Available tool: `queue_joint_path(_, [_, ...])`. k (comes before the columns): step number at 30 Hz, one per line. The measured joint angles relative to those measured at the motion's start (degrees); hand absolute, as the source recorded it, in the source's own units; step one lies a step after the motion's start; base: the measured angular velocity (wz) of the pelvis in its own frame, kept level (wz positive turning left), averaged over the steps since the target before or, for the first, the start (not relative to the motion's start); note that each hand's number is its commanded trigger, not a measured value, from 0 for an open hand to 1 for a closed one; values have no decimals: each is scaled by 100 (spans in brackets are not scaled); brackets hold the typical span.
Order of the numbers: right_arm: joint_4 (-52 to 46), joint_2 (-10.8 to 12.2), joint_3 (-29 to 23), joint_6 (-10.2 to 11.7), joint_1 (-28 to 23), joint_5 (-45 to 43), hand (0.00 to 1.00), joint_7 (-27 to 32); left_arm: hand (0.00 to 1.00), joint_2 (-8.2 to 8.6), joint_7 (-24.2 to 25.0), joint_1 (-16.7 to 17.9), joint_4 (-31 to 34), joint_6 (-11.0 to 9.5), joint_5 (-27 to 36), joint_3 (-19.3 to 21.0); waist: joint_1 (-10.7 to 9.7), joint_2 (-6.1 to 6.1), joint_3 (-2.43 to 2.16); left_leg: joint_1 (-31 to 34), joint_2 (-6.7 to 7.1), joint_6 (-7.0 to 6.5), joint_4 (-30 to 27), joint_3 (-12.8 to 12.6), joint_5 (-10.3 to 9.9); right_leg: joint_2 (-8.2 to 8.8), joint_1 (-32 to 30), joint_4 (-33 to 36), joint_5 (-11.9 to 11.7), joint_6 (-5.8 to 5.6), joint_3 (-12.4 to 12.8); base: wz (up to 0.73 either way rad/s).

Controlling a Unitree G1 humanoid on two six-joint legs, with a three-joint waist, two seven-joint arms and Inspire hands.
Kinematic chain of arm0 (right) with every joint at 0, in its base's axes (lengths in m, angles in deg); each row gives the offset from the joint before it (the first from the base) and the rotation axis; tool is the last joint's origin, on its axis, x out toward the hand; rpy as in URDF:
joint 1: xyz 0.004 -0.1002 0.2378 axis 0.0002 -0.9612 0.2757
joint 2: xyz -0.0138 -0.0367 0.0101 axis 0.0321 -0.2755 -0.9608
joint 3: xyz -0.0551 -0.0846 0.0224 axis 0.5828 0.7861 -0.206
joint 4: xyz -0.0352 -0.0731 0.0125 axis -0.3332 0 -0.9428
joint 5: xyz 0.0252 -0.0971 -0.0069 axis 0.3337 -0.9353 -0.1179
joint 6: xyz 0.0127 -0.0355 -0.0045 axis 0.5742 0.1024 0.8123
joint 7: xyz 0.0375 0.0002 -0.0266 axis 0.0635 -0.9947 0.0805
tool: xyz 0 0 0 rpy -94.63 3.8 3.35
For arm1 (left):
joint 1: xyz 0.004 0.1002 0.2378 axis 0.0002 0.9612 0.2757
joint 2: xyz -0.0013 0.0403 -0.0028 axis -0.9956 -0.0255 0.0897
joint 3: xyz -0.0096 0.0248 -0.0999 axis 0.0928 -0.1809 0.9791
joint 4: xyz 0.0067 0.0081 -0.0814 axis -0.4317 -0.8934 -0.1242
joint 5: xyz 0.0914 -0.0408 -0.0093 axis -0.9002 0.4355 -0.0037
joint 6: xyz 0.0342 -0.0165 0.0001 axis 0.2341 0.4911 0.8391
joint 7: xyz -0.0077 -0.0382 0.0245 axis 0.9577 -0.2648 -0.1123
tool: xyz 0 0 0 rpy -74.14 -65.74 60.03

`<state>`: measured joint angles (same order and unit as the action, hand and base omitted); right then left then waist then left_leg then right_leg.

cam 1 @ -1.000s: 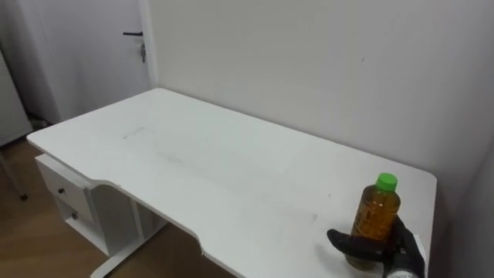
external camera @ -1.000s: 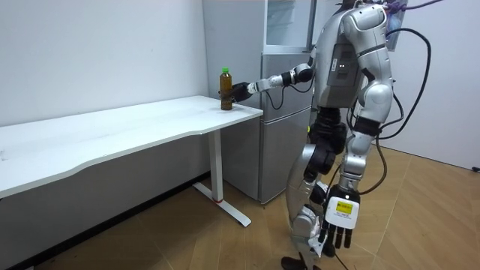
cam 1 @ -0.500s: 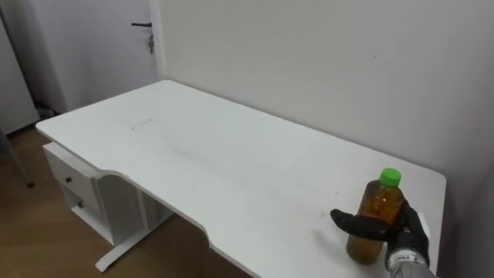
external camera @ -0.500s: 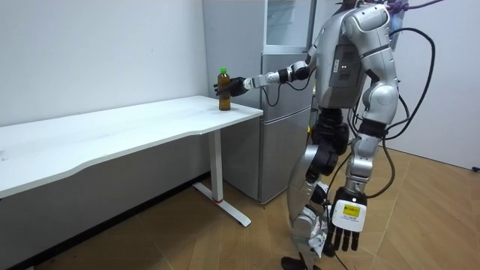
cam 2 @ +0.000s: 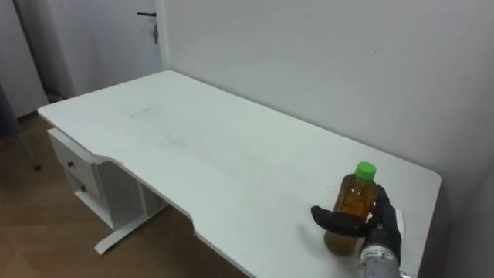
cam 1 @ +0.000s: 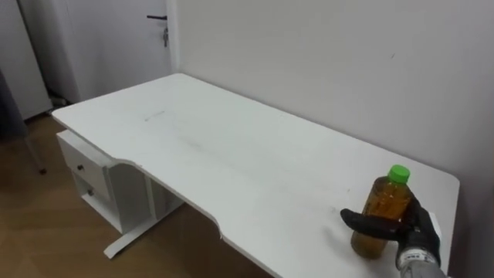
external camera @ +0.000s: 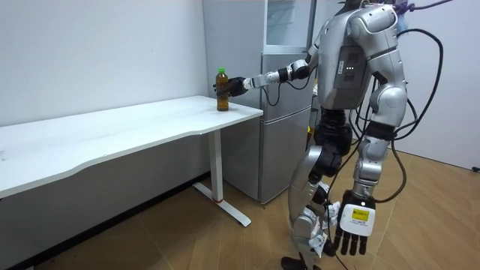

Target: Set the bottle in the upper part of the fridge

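The amber bottle (cam 1: pixel 384 212) with a green cap is upright at the right end of the white table (cam 1: pixel 231 154), near the wall. The right hand (cam 1: pixel 415 234) is open around it, not yet closed on its lower body. The left hand (external camera: pixel 354 225) hangs low with fingers straight and spread. A grey fridge (external camera: pixel 279 112) stands just beyond the table's end.

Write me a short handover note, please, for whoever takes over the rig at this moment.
Right hand: open around the bottle, thumb across its front.
Left hand: open, hanging at the robot's side.
Bottle: upright at the end of the table nearest the fridge, green cap on.
Done: right hand placed around the bottle.
Left: grasp the bottle, lift it, carry it to the fridge, set it in the upper compartment.
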<state>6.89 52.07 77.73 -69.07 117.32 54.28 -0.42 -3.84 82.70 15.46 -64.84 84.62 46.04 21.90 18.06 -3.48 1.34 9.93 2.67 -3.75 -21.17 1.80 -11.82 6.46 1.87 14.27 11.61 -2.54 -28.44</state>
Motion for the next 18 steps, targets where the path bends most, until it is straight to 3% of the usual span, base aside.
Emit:
queue_joint_path(3, [71,0,11,7,112,-2,0,8,0,-2,-17,-7,7,-15,-3,0,38,12,-1,79,-2,-7,-35,0,5,11,-96,51,0,1,4,-1])
queue_joint_path(4, [145,0,17,20,152,-4,17,9,0,-4,-26,-7,8,-26,-2,0,60,17,1,79,-2,-8,-40,1,5,13,-95,50,-1,1,1,0])
queue_joint_path(5, [281,0,19,30,215,-3,69,10,0,-10,-65,-7,10,-51,3,0,93,20,2,78,-2,-8,-44,6,4,15,-91,49,-1,1,-6,0])
queue_joint_path(6, [404,0,19,49,264,-3,94,4,0,-10,-116,-6,12,-68,14,-1,121,25,5,79,-1,-8,-50,11,4,15,-88,48,0,1,-12,5])
queue_joint_path(7, [478,0,19,53,300,-3,100,-3,0,-10,-129,-5,13,-69,115,-4,136,39,15,92,1,-8,-60,29,4,14,-89,47,-1,1,-28,6])
queue_joint_path(11, [869,0,30,76,345,-3,100,-27,0,-11,-121,-5,14,-74,223,-36,170,64,27,157,10,-7,-97,109,5,25,-120,49,-3,6,-192,11])
queue_joint_path(13, [1107,-42,19,207,404,-8,100,-9,0,-16,-108,-8,23,-81,393,-43,167,74,18,289,15,-4,-165,196,5,35,-190,53,-7,12,-314,16])
queue_joint_path(18, [1547,-172,28,367,697,-76,100,-13,0,-30,-121,-40,21,-106,1005,-43,267,68,17,507,6,17,-162,202,42,10,-418,114,-22,39,-277,-2])
